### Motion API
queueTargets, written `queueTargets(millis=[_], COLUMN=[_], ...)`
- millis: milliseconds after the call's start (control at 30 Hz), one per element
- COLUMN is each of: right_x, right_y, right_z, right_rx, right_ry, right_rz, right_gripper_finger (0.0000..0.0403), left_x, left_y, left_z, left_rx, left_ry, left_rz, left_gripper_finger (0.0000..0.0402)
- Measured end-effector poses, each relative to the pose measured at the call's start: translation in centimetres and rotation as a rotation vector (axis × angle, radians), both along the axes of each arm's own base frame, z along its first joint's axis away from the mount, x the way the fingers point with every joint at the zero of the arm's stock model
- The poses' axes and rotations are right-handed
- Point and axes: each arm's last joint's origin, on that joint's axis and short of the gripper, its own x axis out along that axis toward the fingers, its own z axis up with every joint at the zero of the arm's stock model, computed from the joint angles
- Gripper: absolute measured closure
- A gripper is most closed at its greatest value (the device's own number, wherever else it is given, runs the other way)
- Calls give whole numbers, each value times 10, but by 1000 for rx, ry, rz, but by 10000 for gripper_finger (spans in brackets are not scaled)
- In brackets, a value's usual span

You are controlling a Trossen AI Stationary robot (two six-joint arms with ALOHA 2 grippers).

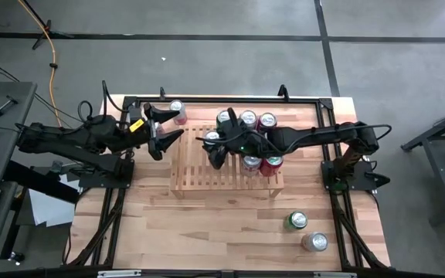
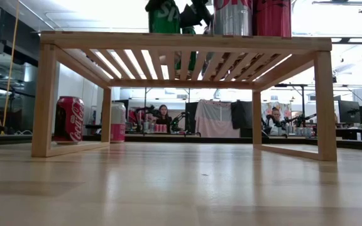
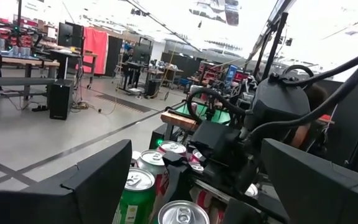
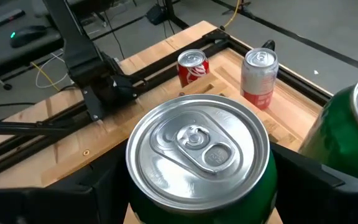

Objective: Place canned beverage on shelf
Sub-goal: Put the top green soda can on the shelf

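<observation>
The shelf (image 1: 191,174), a low rack of light wooden slats, stands mid-table with several cans on it. My right gripper (image 1: 215,148) reaches over its far left part and is shut on a green can (image 4: 197,155) with a silver top. That can is upright, beside another green can (image 4: 353,124); in the low view its base (image 2: 163,30) meets the shelf top (image 2: 187,41). My left gripper (image 1: 168,127) hovers open at the shelf's left edge, with nothing between its fingers (image 3: 104,180). My right gripper pinches the green can's side wall (image 4: 135,199) between its two fingers, just below the top rim, one finger on each side. The fingers (image 4: 303,180) come from the table's right, slanting down. The can stands upright, its base at the shelf's slats.
A red can (image 4: 191,65) and a silver-and-pink can (image 4: 260,74) stand on the table beyond the shelf's far left corner. A green can (image 1: 297,221) and a silver can (image 1: 314,242) stand near the table's front right. The shelf's near left slats are bare.
</observation>
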Motion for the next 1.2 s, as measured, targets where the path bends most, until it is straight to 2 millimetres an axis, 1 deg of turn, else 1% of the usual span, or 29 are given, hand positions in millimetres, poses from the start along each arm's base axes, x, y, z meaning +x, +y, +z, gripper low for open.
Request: queueTargets(millis=[167,200,333,400,567,700,867,967,1100,1200], right_x=[0,0,0,0,0,2,-3,-11,-31,-49], right_y=[0,0,0,0,0,0,-2,-6,-12,-14], right_z=[0,0,1,3,3,7,27,43,71,89], right_rx=[0,1,2,3,2,4,1,-24,-77,-123], right_ry=[0,-1,-10,-16,-17,-67,-180,-237,-313,-344], right_rz=[1,1,0,0,1,3,28,42,45,53], right_gripper_finger=[113,107,58,46,46,47,47,46,46,45], left_x=[0,0,0,0,0,0,-1,-2,-1,2], left_y=[0,0,0,0,0,0,0,0,1,0], left_z=[0,0,0,0,0,0,1,1,0,-7], left_rx=[0,0,0,0,0,0,32,33,47,40], left_ry=[0,-1,-1,-1,-1,-1,8,3,23,89], left_rz=[1,1,1,1,1,1,6,7,24,22], left_gripper_finger=[53,53,53,53,53,53,53,53,53,53])
